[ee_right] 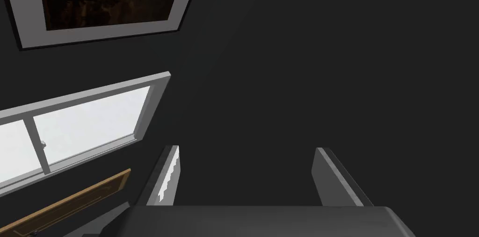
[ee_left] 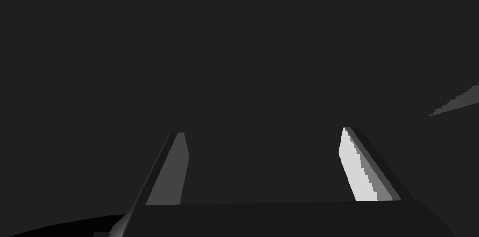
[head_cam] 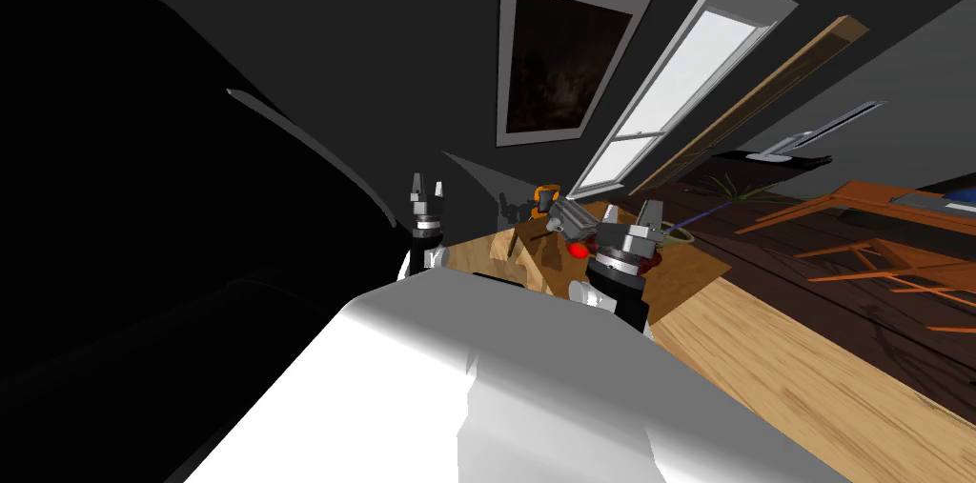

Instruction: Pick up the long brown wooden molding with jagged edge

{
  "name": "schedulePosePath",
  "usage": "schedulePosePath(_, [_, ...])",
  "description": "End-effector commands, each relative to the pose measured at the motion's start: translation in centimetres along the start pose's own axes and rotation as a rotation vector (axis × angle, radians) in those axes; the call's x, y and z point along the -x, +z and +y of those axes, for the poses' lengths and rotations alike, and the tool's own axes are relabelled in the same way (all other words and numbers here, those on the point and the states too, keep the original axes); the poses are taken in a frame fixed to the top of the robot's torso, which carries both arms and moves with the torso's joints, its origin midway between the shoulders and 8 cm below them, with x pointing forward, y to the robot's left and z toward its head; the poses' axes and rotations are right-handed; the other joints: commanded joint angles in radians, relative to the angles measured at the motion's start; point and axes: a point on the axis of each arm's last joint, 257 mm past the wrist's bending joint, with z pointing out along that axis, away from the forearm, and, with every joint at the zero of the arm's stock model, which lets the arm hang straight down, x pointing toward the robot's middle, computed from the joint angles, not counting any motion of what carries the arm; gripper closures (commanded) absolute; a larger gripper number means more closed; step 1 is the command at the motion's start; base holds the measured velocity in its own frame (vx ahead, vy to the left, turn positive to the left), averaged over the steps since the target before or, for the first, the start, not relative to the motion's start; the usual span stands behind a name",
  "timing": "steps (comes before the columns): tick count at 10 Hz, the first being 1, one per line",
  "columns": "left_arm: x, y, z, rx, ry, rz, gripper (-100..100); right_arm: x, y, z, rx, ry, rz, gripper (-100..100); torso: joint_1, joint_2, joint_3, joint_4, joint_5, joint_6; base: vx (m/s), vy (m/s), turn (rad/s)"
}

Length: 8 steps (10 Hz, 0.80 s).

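Observation:
A brown wooden piece with a jagged, zigzag edge (head_cam: 522,254) lies on the wooden tabletop (head_cam: 694,279) straight ahead of me, partly hidden by my chest. My right gripper (head_cam: 651,212) hovers above the table to the right of this piece, fingers (ee_right: 169,173) open with nothing between them. My left gripper (head_cam: 426,190) is raised off the table's left end, pointing at the dark wall. Its fingers (ee_left: 360,168) also stand open and empty.
Small clutter lies on the table between the grippers: an orange-topped object (head_cam: 547,192), a grey tool (head_cam: 569,217) and a red thing (head_cam: 578,249). Brown wooden furniture (head_cam: 886,253) stands to the right on the dark floor. A black area lies to the left.

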Motion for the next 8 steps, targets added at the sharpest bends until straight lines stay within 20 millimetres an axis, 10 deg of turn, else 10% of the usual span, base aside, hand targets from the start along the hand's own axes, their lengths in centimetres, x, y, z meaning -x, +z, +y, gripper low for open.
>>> schedulePosePath(1, [0.0,0.0,0.0,0.0,0.0,0.0,0,-0.3,0.0,-1.0,-0.024,-0.02,0.033,-100,0.0,0.0,0.0,0.0,0.0,0.0,0.003,0.003,0.017])
schedulePosePath(8, [0.0,0.0,0.0,0.0,0.0,0.0,0,-0.5,0.1,-8.1,-0.19,-0.145,0.125,-100,0.001,-0.001,-0.001,0.0,0.0,0.0,0.006,0.009,0.038])
